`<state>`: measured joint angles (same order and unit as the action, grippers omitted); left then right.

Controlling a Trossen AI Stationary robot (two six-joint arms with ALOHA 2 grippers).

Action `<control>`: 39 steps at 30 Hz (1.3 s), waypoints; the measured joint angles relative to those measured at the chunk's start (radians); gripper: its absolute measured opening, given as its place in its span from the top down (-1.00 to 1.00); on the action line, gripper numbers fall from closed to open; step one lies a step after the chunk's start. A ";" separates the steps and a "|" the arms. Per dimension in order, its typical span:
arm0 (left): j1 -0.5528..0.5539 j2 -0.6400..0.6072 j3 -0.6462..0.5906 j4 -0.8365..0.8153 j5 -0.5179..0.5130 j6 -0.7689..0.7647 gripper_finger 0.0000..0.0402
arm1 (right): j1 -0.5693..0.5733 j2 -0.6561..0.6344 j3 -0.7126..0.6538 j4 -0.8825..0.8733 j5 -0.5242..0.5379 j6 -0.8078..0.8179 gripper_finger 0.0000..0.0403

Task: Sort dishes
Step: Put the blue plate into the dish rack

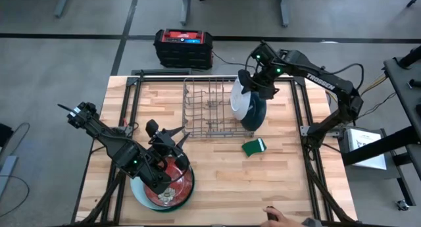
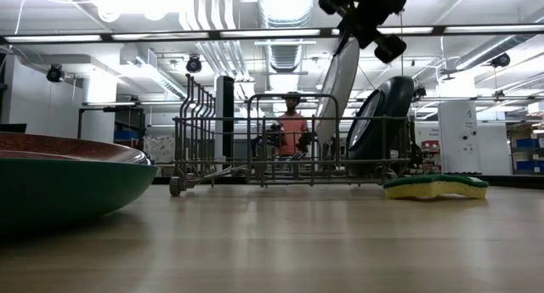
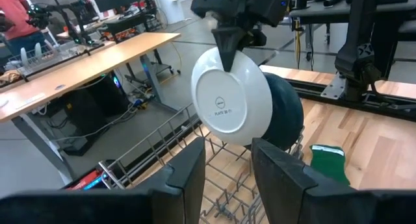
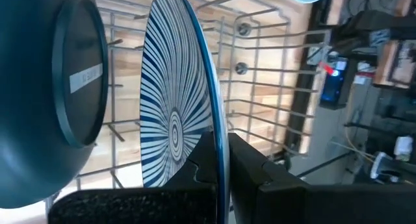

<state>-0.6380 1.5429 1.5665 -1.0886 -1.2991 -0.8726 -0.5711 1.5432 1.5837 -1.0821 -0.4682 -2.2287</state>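
My right gripper [image 1: 253, 82] hangs over the right end of the grey wire rack [image 1: 207, 108], shut on a large white plate [image 3: 231, 100] with a blue-striped face [image 4: 175, 107]. Just behind it a dark teal bowl [image 3: 289, 113] stands on edge between the rack's wires. Near the table's front left, a green dish [image 2: 68, 191] holds a red-brown plate [image 1: 172, 184] and rests on its base. My left gripper [image 1: 168, 133] is open above that stack, holding nothing. My right gripper pinches the striped plate's upper rim [image 4: 218, 143] between its two fingers, one on the striped face and one on the white back. The fingers slant down from above. The plate stands on edge, a little tilted, with its lower edge [image 3: 242, 143] among the rack's wires; whether it rests there I cannot tell.
A green sponge with a white edge [image 1: 253, 147] lies on the wood to the right of the rack. A black and red box [image 1: 183, 46] sits beyond the far edge. A person's hand [image 1: 283, 217] shows at the near edge, and a person [image 2: 291, 127] stands in the room behind.
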 joint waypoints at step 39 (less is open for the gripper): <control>0.000 0.000 -0.004 -0.002 -0.028 0.000 0.42 | -0.003 0.141 -0.001 -0.006 -0.004 0.138 0.99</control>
<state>-0.6376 1.5425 1.5627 -1.0901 -1.3270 -0.8722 -0.5743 1.6844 1.5829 -1.0882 -0.4723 -2.0904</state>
